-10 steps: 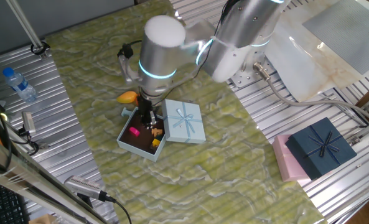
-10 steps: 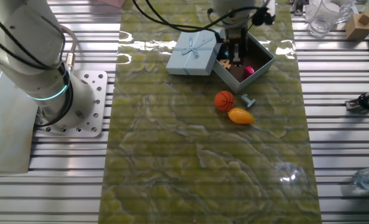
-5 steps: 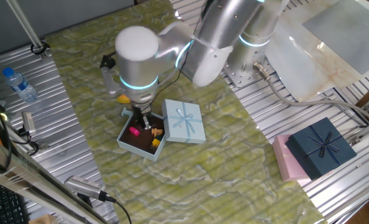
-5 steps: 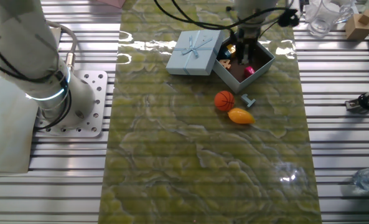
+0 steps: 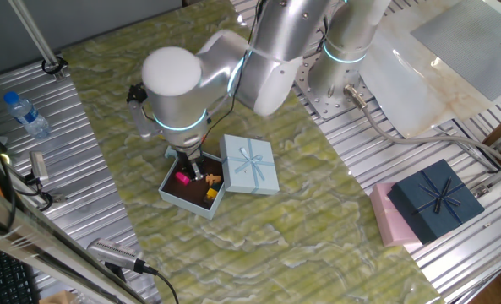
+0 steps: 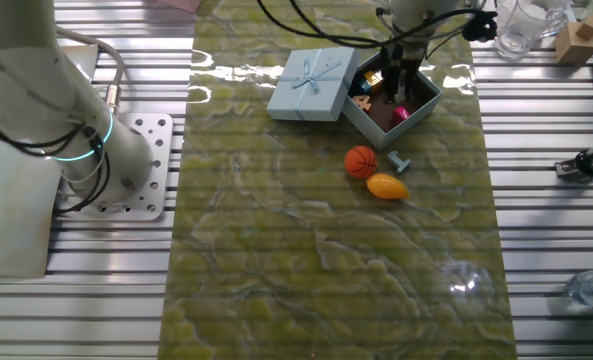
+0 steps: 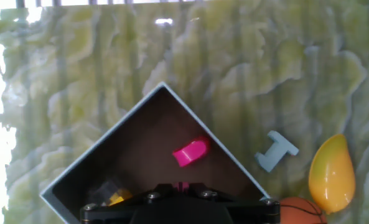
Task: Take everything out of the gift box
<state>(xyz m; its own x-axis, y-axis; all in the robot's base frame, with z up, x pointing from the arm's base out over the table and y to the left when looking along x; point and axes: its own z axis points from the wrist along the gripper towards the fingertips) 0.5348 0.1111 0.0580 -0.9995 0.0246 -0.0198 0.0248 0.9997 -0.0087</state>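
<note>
Three toys already out; gripper (image 6: 404, 82) hovers over the box (image 7: 242, 176), jaw closed, needs lowering onto magenta piece (image 7: 191, 152).

The gift box (image 7: 231, 163) looks like matt pale-blue cardboard, dark brown inside. The magenta piece (image 7: 191, 152), the mango (image 7: 333, 174) and the basketball (image 6: 360, 161) look like smooth, slightly glossy plastic. The table cover (image 6: 306, 270) is shiny, green and marbled. The arm (image 5: 271, 51) is brushed metal.
</note>
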